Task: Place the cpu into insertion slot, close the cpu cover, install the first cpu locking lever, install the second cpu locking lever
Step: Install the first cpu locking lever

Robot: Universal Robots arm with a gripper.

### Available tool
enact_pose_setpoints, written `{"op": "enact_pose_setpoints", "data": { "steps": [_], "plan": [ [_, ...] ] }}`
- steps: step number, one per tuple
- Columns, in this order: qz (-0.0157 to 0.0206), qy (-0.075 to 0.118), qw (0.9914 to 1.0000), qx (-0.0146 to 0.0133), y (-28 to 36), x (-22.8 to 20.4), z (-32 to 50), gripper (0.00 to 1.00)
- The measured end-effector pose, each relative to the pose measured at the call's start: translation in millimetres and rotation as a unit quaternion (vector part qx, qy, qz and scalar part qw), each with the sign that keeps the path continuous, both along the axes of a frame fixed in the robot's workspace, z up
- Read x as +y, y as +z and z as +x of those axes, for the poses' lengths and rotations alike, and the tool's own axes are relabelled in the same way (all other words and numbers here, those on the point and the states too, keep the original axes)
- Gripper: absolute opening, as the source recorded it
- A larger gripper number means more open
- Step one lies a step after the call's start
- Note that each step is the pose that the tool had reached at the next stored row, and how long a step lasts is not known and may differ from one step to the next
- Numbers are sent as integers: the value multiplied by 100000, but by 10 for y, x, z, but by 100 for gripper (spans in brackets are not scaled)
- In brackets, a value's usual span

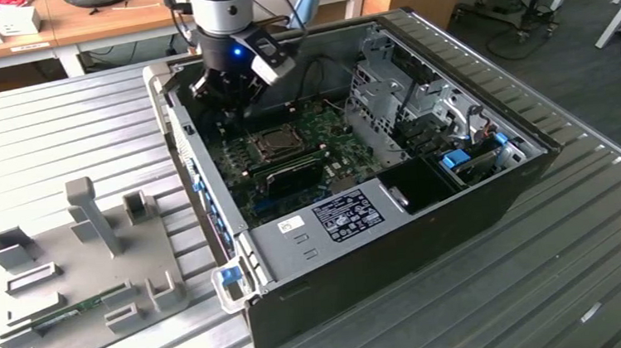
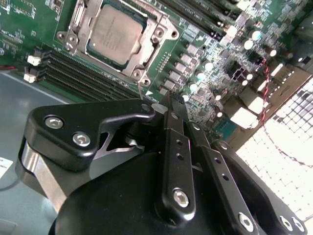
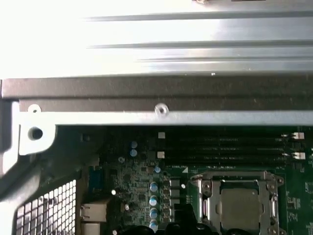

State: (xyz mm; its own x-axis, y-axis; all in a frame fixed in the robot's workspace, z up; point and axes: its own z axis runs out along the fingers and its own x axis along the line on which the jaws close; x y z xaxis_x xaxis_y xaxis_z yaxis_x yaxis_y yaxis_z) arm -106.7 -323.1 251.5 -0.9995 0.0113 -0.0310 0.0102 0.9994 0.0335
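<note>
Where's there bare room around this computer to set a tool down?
Bare slatted table on the exterior view's right of the computer case, and beyond the grey fixture plate on that view's left. Inside the case is crowded, with the gripper over the motherboard.

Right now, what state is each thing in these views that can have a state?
cpu: seated in the insertion slot.
cpu cover: closed down around the cpu.
computer case: side open, motherboard exposed.
end effector: shut, empty, above the motherboard, apart from the cpu cover.
</note>
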Motion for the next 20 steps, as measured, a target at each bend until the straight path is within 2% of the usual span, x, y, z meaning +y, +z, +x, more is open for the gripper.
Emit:
{"op": "enact_pose_setpoints", "data": {
  "steps": [6, 11, 14, 20],
  "plan": [
    [36, -4, 100000, -63, -11, 45, -59, 10],
    [65, 3, 100000, -66, -24, 121, -71, 10],
    [91, -4, 100000, -91, -25, 145, -82, 10],
    [481, 0, 99999, -144, -30, 171, -87, 10]
  ]
}}
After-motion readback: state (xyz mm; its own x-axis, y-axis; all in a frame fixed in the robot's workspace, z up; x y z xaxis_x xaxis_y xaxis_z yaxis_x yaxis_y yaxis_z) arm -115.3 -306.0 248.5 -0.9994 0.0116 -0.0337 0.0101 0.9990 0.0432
